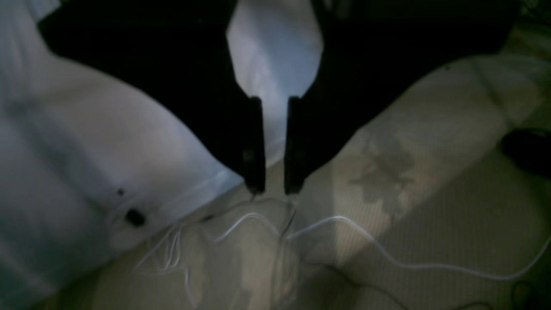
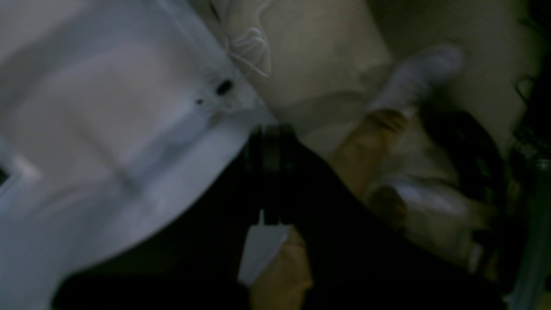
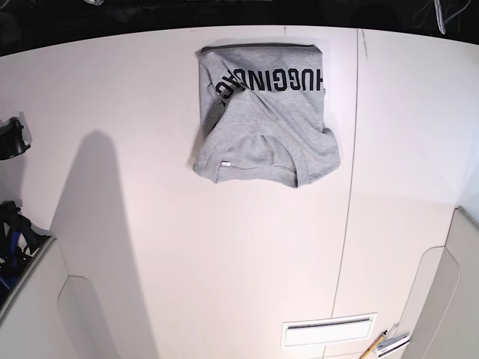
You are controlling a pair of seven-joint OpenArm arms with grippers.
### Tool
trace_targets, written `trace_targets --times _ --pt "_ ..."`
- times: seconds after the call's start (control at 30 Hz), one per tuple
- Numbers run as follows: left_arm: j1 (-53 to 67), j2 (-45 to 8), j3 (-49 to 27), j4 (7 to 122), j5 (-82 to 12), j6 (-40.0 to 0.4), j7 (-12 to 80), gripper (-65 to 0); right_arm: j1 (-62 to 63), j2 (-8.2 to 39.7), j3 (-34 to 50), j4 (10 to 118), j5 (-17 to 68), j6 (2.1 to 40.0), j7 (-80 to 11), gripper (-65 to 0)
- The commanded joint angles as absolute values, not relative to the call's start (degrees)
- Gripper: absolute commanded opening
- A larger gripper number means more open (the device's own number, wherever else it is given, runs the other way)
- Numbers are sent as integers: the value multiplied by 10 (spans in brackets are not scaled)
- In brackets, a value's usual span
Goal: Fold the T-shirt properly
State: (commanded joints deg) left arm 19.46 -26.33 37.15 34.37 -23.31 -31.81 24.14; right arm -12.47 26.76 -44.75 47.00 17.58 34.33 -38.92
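Observation:
The T-shirt (image 3: pixel 262 134) lies at the far middle of the white table (image 3: pixel 150 239), heather grey and folded into a rough square. Its black lettering (image 3: pixel 269 80) runs along the far edge and a small white label (image 3: pixel 223 164) sits at the near left corner. Neither arm shows in the base view. In the left wrist view my left gripper (image 1: pixel 274 189) hangs beside a white panel (image 1: pixel 86 150), with a narrow gap and nothing between its fingers. In the right wrist view my right gripper (image 2: pixel 271 172) looks shut on nothing, beside the same kind of white panel (image 2: pixel 107 129). Neither wrist view shows the shirt.
Thin white cables (image 1: pixel 344 224) trail over a beige surface under the left gripper. Blurred beige and dark items (image 2: pixel 430 150) lie near the right gripper. On the table, a slotted vent (image 3: pixel 328 329) and a pencil-like item (image 3: pixel 382 344) sit near the front right; black gear (image 3: pixel 11 138) is at the left edge.

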Motion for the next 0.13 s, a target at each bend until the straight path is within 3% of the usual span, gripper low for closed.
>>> trace_targets --times 0.07,0.13 --pt "164 -233 371 310 -233 -247 217 -564 -96 262 -448 455 169 343 -383 -650" --pt "140 -204 371 282 -232 -209 216 -564 -74 262 -448 453 169 343 -383 -650"
